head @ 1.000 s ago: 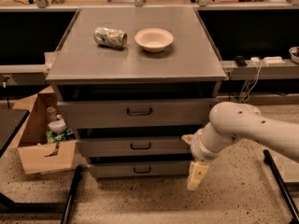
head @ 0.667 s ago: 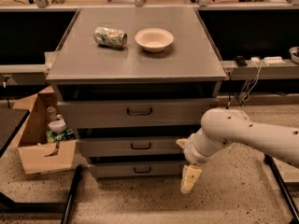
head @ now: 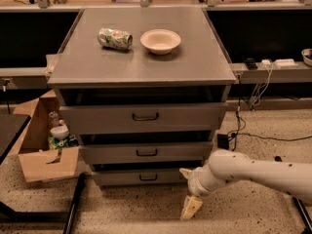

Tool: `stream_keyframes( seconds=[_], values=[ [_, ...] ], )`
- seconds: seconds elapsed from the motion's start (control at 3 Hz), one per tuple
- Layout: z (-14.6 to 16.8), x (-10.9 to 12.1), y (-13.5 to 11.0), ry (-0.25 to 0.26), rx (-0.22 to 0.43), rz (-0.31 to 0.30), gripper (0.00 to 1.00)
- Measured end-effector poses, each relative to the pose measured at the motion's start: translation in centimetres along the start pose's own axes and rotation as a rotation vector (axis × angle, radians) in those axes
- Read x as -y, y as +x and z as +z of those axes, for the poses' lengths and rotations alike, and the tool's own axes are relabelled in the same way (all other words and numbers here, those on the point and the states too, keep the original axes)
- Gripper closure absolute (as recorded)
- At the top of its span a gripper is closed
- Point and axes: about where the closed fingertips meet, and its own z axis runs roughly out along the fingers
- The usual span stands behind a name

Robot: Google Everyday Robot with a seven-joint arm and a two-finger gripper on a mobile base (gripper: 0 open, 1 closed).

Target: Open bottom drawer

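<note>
- The bottom drawer (head: 122,178) is the lowest and smallest of three grey fronts, close to the speckled floor (head: 131,211), with a small dark bar handle (head: 147,177) at its middle.
- The hand (head: 190,204) hangs at the right end of the bottom drawer, reaching a little below it and well over the floor. It is spread; whether it touches the front cannot be told.
- The white arm (head: 258,174) runs off to the right of the bottom drawer.
- Directly above the bottom drawer sits the middle drawer (head: 112,153), and above that the top drawer (head: 97,118), with a dark gap over each.
- High above the bottom drawer, the worktop (head: 146,69) carries a can (head: 115,38) on its side and, just beside it, a pale bowl (head: 160,41).
- Left of the bottom drawer stands an open cardboard box (head: 41,162).
</note>
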Motion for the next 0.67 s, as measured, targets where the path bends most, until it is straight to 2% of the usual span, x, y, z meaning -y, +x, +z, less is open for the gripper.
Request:
stream_keyframes(
  seconds=[0.33, 0.67],
  values=[
    [4.7, 0.4, 4.7, 0.006, 0.054, 0.036, 0.0],
    [8.8, -1.4, 6.0, -0.048, 0.088, 0.067, 0.0]
  ],
)
